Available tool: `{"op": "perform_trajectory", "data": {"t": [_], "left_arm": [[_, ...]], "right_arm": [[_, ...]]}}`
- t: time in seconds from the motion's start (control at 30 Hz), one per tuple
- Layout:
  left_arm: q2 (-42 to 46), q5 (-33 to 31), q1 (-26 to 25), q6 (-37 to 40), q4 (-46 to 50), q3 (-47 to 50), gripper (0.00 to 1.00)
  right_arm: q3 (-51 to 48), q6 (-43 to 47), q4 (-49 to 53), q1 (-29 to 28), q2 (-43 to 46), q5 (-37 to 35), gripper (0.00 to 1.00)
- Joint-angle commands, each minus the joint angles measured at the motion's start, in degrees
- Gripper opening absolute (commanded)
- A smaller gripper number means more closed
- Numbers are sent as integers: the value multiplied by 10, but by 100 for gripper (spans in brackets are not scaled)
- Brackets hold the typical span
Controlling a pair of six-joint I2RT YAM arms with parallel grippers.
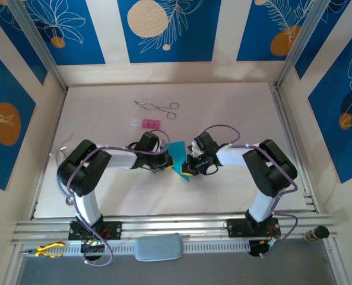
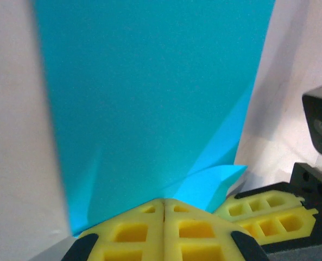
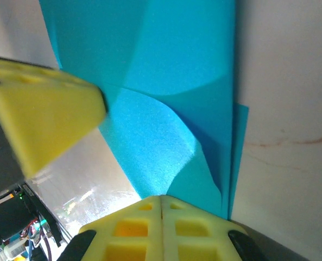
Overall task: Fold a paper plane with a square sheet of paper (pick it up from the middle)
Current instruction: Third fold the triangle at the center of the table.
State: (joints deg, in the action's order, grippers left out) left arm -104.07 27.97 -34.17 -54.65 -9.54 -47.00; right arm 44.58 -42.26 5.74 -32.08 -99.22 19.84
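Paper (image 1: 177,158), cyan and partly folded, is at the middle of the bench (image 1: 98,113), a little toward the near edge, and you have it pinched from both sides. Your left gripper (image 2: 163,202) is clamped on the sheet's lower edge, with its yellow pads pressed flat together and the paper rising out of them. Your right gripper (image 3: 161,199) is likewise closed on the paper. Its pads meet, and a curled flap and a straight crease run up from them. The two grippers stand just beside each other. Whether the paper touches the bench you cannot tell. Forceps (image 1: 157,107) lie toward the far edge. A pink block (image 1: 147,123) lies just nearer than them, apart from the paper.
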Motion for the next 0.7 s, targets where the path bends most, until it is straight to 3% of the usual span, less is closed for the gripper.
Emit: {"op": "perform_trajectory", "data": {"t": [0.0,0.33,0.53,0.67], "left_arm": [[6,-24,31,27,38,10,1],[31,-28,68,45,73,2,0],[69,-20,66,39,61,16,1],[93,-9,62,42,54,18,3]], "right_arm": [[-26,4,60,4,-2,-33,5],[-31,15,49,8,6,-18,5],[-45,29,25,8,50,23,6],[-49,37,37,8,105,12,8]]}}
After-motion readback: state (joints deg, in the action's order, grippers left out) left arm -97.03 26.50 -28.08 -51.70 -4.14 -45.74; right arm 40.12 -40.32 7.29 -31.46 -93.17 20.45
